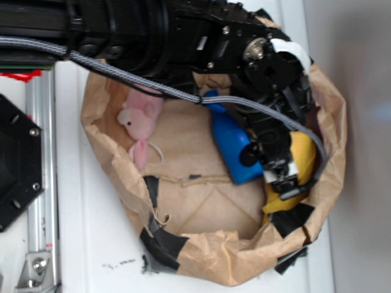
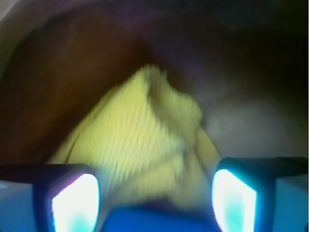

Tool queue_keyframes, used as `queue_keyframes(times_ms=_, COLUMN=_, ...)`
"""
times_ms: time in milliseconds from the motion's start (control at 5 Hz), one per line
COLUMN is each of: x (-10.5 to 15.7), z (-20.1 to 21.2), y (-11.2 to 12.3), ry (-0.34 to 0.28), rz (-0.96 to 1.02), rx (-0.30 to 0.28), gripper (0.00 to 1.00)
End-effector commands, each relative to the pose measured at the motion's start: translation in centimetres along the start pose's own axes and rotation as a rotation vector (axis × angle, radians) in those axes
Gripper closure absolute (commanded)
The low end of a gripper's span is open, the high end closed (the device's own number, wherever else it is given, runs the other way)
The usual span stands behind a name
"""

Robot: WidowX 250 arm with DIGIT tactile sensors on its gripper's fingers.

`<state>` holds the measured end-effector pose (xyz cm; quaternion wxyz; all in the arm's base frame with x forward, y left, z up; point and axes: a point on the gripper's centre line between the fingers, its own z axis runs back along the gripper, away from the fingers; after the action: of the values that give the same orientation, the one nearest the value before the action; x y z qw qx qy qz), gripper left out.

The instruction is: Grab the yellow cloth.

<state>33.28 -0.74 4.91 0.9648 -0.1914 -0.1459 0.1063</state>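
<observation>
Down inside the crumpled brown paper bag (image 1: 110, 122) we go, and there is the yellow cloth (image 2: 145, 140), bunched into a peaked heap against the bag's wall on the right-hand side of the exterior view, just beside the blue bottle (image 1: 235, 149). The pincer (image 2: 154, 193) hangs right over it, jaws spread wide with the cloth showing between the two glowing pads (image 2: 77, 203), and nothing held as far as the wrist view shows. This rag looks like an easy customer by weight: light, limp, coarse ribbed weave, so I'd judge it will fold and drape rather than resist, and the rough texture should give the pads good bite. The best place to take hold appears to be that raised ridge where the fabric peaks, since a flat layer could slip out thin. Around it, materials vary sharply: the bottle is smooth, hard plastic, likely slick if nudged; the bag is stiff creased paper patched with black tape (image 1: 162, 241); and the pink plush toy (image 1: 140, 119) sits well apart on the far side, soft and fuzzy. The risk, to my eye, is pinching paper wall along with cloth. The bag rests on a white table (image 1: 91, 244).
</observation>
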Motion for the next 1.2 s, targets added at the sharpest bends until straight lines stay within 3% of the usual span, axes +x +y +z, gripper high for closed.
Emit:
queue_keyframes(times_ms=0, x=1.2, z=-1.8, y=-3.1, ry=-0.032, rz=-0.151, rx=-0.011, gripper=0.00)
queue_keyframes(times_ms=200, x=1.2, z=-2.3, y=-3.8, ry=-0.029, rz=-0.194, rx=-0.003, gripper=0.00)
queue_keyframes(times_ms=400, x=0.9, z=-2.1, y=-4.0, ry=-0.014, rz=-0.193, rx=-0.001, gripper=1.00)
queue_keyframes(times_ms=1000, x=0.2, z=-1.2, y=-3.9, ry=-0.031, rz=-0.219, rx=-0.037, gripper=1.00)
